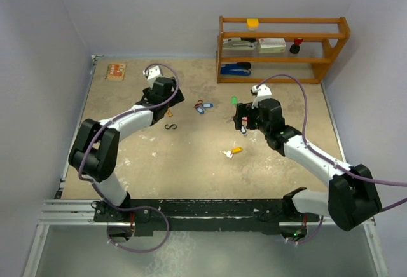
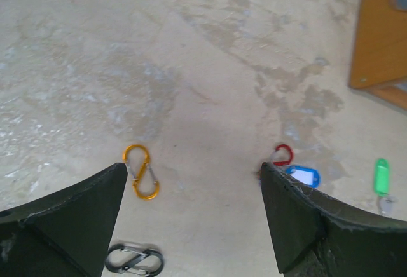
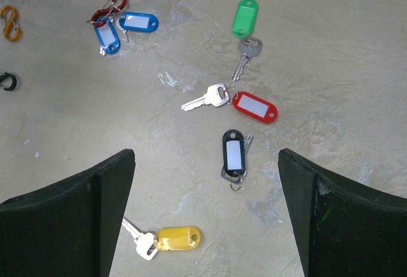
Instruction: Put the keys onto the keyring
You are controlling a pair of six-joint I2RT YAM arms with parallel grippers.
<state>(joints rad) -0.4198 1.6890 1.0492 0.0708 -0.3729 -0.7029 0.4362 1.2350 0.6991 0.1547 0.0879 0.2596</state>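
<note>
The left pincer (image 2: 192, 170) and right pincer (image 3: 206, 156) are both hanging with fingers spread wide, gripping nothing. Lying loose on the mottled beige counter (image 3: 343, 48) under the right one are a green-tagged silver metal key (image 3: 245, 18), a red-tagged key (image 3: 254, 107), a black-tagged key (image 3: 233, 154) and a yellow-tagged key (image 3: 177, 237). Two blue-tagged keys (image 3: 137, 21) are bunching against a red metal clip (image 3: 109, 9).

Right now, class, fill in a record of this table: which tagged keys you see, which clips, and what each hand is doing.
loose keys: green-tagged key, red-tagged key, black-tagged key, yellow-tagged key
bunched: two blue-tagged keys lying at a red clip
other clips: orange clip, dark clip
left hand: open, empty
right hand: open, empty, above the loose keys
</note>
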